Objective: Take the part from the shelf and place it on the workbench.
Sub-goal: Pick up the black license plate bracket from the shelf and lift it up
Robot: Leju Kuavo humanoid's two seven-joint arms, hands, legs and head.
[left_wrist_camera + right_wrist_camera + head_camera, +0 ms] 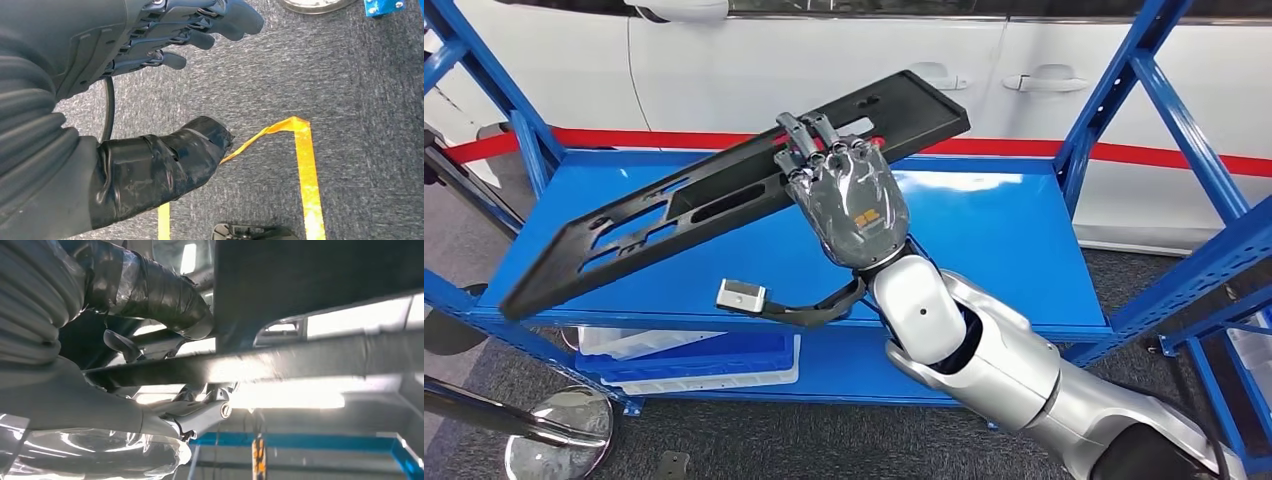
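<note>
A long black plastic part (674,215) with several slots hangs tilted above the blue shelf (1004,230), its far end raised toward the right. My right hand (849,200) grips it near the middle, fingers hooked over its upper edge. In the right wrist view the part (310,270) runs across close to the camera, with the taped thumb (150,290) pressed against it. My left hand (165,45) hangs over the grey carpet, fingers apart and holding nothing.
Blue uprights (1174,110) frame the shelf on both sides. A white car (824,50) stands behind it. A blue and white bin (694,355) sits on the lower level. A chrome stanchion base (559,435) is at the front left. Yellow tape (305,165) marks the floor.
</note>
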